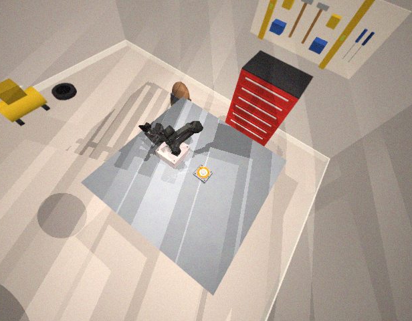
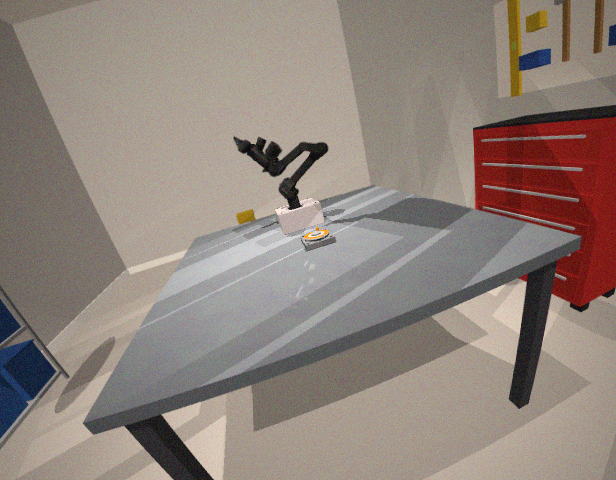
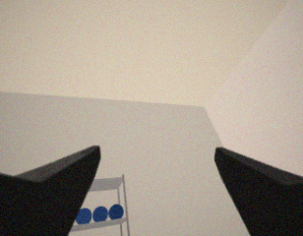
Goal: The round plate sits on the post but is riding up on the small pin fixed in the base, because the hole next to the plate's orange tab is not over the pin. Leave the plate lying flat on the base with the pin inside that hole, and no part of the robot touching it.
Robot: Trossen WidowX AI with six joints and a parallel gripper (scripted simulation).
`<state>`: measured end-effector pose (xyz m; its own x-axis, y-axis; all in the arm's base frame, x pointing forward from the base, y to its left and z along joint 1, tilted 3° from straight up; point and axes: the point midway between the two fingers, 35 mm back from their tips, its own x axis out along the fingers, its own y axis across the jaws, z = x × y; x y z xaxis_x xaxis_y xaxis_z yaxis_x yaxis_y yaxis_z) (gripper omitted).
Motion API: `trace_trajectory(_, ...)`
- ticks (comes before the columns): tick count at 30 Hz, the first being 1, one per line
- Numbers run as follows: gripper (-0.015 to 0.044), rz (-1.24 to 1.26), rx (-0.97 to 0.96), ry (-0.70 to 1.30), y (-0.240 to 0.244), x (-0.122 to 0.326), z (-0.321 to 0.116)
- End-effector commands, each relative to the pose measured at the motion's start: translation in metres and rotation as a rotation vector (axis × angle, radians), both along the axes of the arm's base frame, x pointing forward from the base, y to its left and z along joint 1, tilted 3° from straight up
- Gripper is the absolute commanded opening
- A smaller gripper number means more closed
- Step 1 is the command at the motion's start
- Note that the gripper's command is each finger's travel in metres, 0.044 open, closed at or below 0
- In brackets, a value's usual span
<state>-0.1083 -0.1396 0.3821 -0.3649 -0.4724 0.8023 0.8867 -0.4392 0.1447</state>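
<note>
Pin and hole: too small to make out under plate (image 1: 202, 171).
Gripper (image 3: 156, 197): spread wide, grasping nothing.
Wrist view only: shelf (image 3: 108, 206), no plate.

An orange-and-white round plate (image 1: 202, 171) on a grey base (image 1: 198, 177), black fingers, red tool cabinet (image 1: 265, 107).
</note>
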Motion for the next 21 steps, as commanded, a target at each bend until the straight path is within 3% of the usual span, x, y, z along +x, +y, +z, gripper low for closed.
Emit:
trace_trajectory(1, 0.0374, 0.008, 0.007, -0.005, -0.003, 0.0, -0.001)
trace_trajectory(10, 0.0137, 0.333, 0.361, -0.176, -0.106, 0.029, -0.046)
trace_trajectory(15, 0.0006, 0.549, 0.646, -0.221, -0.16, 0.087, -0.091)
trace_trajectory(21, 0.0, 0.724, 0.898, -0.199, -0.18, 0.155, -0.131)
